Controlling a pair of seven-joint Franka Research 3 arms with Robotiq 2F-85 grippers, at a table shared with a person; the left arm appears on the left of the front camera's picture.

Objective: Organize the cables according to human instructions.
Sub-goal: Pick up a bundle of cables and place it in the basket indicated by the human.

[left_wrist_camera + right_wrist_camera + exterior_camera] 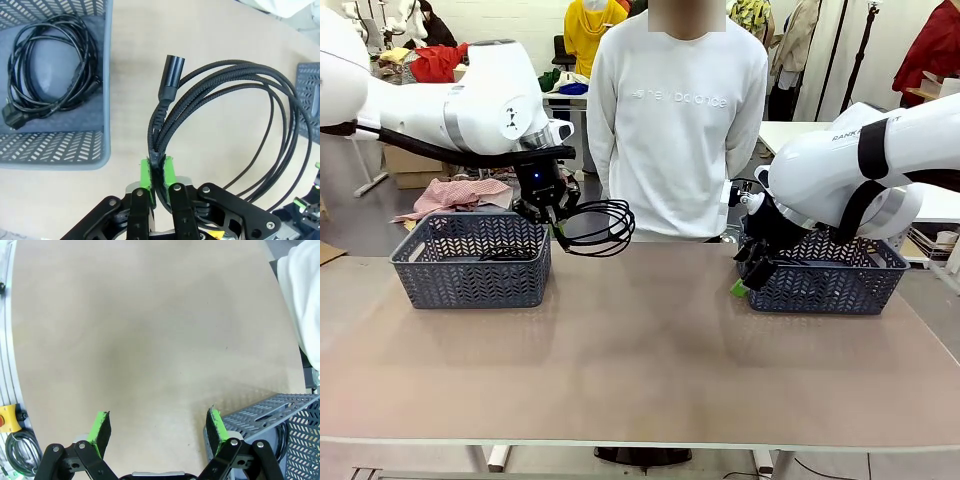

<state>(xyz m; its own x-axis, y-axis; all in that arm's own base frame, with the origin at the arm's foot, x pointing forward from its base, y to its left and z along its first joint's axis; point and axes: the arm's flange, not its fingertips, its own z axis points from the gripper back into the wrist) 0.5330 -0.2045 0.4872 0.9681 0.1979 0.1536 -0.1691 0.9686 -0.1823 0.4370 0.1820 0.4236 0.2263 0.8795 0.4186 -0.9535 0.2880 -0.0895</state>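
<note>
Left gripper fingers clamped on braided black cable coil, suspended above tabletop, just right of blue-grey lattice basket already holding another black cord. Right gripper fingers spread, empty.

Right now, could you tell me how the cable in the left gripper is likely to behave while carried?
Probably floppy: the cable, pinched by the left gripper, hangs in loose loops. It seems light. The free plug may swing.

A beige table carries two blue-grey lattice baskets, left and right.
</note>
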